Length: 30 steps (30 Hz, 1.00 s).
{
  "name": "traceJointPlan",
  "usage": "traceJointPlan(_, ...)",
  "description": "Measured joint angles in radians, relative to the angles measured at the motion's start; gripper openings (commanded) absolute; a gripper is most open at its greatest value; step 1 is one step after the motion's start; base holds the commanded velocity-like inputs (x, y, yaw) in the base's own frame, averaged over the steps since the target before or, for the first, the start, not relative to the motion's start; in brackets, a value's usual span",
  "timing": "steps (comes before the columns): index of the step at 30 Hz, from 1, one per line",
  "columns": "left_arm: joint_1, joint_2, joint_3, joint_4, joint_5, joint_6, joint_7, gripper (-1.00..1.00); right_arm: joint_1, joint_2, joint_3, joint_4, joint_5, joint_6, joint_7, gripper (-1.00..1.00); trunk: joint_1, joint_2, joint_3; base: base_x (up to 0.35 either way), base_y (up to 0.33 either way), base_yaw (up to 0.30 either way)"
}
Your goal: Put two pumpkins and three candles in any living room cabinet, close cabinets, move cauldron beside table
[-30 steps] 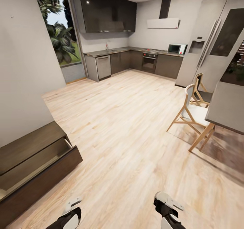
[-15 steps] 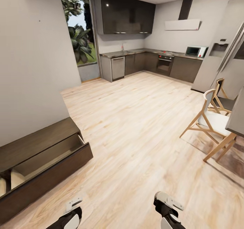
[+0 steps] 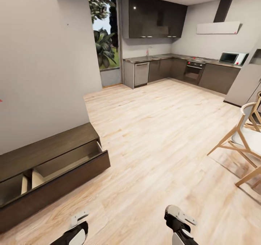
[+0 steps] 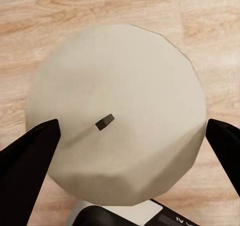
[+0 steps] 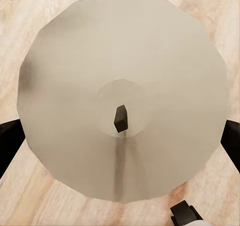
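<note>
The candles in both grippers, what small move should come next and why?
Probably keep turning left toward the cabinet. Its front drawer stands pulled open, and each gripper, left gripper and right gripper, holds a pale candle between its fingers, so both look ready to be set inside.

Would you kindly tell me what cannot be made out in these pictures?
Cabinet, head view: left end cut off by the picture edge.
Left candle, left wrist view: seen from above, sides and height hidden.
Right candle, right wrist view: likewise.
Chair, head view: cut off at right edge.
</note>
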Motion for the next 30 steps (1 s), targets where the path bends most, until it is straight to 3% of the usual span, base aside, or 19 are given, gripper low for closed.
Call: traceJointPlan(30,0.000,-0.001,0.000,0.000,-0.001,0.000,0.000,-1.00,-0.001,0.000,0.000,0.000,0.009,0.000,0.002,-1.00,0.000,0.000,0.019,0.181,-0.104,0.270)
